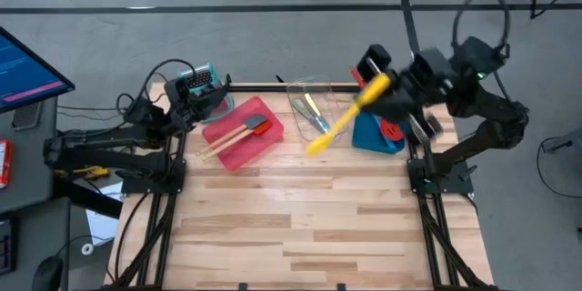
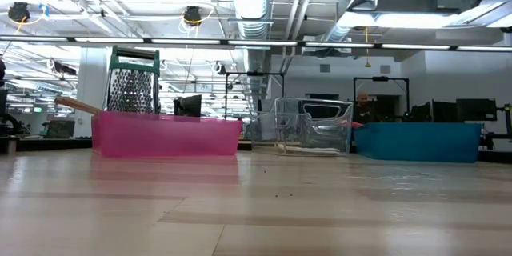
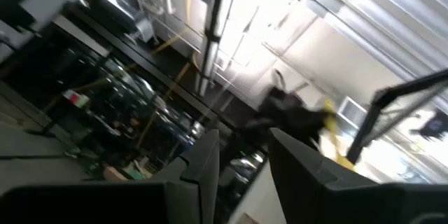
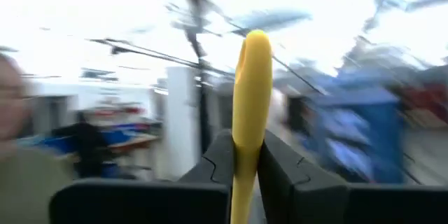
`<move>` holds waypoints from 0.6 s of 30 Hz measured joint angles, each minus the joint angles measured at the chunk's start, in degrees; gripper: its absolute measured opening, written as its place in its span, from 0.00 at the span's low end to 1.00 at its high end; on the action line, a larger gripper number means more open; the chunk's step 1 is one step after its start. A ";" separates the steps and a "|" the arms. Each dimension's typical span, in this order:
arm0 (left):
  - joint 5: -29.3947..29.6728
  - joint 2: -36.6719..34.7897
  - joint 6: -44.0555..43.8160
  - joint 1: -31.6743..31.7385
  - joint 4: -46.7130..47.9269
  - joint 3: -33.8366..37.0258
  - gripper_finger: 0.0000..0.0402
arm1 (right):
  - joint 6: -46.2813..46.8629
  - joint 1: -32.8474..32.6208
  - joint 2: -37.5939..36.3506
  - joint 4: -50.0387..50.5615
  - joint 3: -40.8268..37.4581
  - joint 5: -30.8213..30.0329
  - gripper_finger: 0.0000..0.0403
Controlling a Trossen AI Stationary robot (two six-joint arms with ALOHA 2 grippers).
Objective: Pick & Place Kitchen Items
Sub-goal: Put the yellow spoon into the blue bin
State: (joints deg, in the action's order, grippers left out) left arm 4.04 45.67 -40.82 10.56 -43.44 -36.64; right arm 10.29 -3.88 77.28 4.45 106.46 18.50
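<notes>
We see the right tool (image 4: 241, 164) pinching the light, stiff yellow spoon (image 1: 350, 116) by its handle; the left tool (image 3: 241, 157) stands half-open, empty.

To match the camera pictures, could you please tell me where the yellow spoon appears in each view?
High view: yellow spoon held in the right gripper, above the clear tray and blue tray.
Low view: not in it.
Left wrist view: a yellow streak, uncertain.
Right wrist view: centre, between the fingers.
Shared landmark: the blue tray.

Three trays sit in a row along the desk's (image 1: 300, 227) far edge. A grater (image 1: 195, 82) stands behind the left tray (image 1: 238, 136). The spoon (image 1: 346, 120) hangs between the middle tray (image 1: 314, 100) and right tray (image 1: 373, 136).
</notes>
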 joint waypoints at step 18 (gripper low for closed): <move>0.29 0.13 0.04 9.80 0.37 0.00 0.27 | -8.76 -4.32 0.51 2.90 -0.01 19.23 0.08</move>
State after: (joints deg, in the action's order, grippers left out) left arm 4.33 45.80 -40.77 20.36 -43.07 -36.64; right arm 1.52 -8.20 77.79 7.35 106.45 37.73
